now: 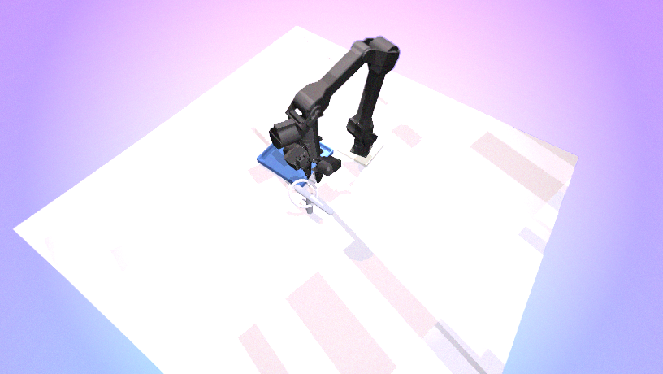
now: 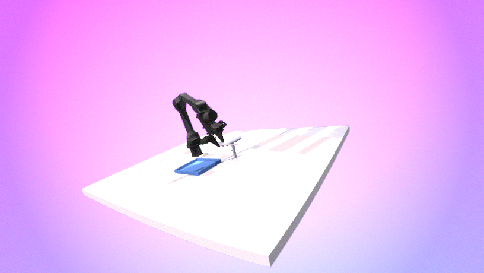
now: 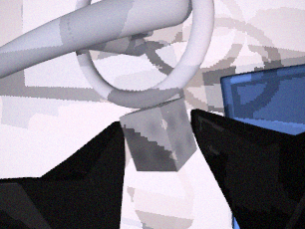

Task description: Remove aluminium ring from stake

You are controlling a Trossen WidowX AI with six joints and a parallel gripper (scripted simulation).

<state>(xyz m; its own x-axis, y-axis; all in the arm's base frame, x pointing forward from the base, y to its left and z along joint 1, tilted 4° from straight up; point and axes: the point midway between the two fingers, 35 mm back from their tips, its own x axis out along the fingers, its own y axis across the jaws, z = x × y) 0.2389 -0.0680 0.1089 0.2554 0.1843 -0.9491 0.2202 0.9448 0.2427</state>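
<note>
The small welded tab [image 1: 312, 183] [image 2: 222, 144] [image 3: 159, 136] is gripped between the two fingers of the gripper [image 1: 313, 180] [image 2: 221, 143] [image 3: 156, 119], which is clenched on it from both sides. By this hold, the fingers are probably kept outside the hoop, and the ring can be steered without the stake [image 1: 309, 208] [image 2: 233, 152] [image 3: 127, 47] being crowded.

The aluminium ring [image 1: 290, 193] [image 2: 231, 145] [image 3: 201, 45] is held above the desk [image 1: 185, 209] [image 2: 203, 203] [image 3: 40, 124], around the upright and close to the cross-bar [image 1: 318, 202] [image 2: 233, 139] [image 3: 110, 25]. It is seemingly carried at this height so that it can be worked past the bar; whether the bar's end is touched cannot be told. The blue tray [image 1: 278, 172] [image 2: 186, 174] [image 3: 249, 75] is set near the stake, presumably for a short transfer once the ring is freed.

The ring is seen as a slim, rounded, pale grey-white band, softly shaded, nearly level in the exterior view; the tab is shown as a darker, blocky, flat-faced piece at its rim
</note>
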